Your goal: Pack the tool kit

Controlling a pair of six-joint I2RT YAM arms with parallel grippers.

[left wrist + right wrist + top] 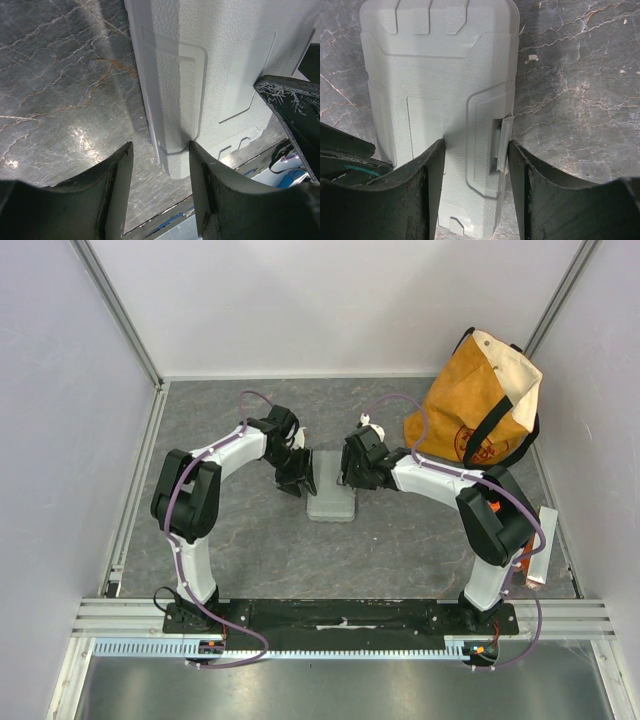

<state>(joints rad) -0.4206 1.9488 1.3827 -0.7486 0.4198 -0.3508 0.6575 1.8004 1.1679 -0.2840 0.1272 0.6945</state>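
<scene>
Two arms, the left arm point(190, 495) and the right arm point(490, 515), bend inward from their bases and meet over the middle of the marble-patterned table point(400, 550), elbows raised and wrists tipped down. One tool kit point(331, 502), a grey moulded case, lies flat and closed there, its long side running 12 to 6 o'clock.

The left gripper point(297, 478) sits at the case's 10 o'clock edge. Its jaws stand partly apart and straddle that edge, one finger point(117, 192) over bare table and the other over the lid, clamped on nothing.

The right gripper point(352, 472) sits at the 2 o'clock edge, jaws likewise partly spread. One finger point(427, 195) is above the lid, and the other is just outside the rim beside the single latch point(504, 137). Whether any fingertip touches the plastic I cannot tell.

One tan canvas bag point(480, 410) with black straps sits at 2 o'clock from the case, beyond the right arm.
</scene>
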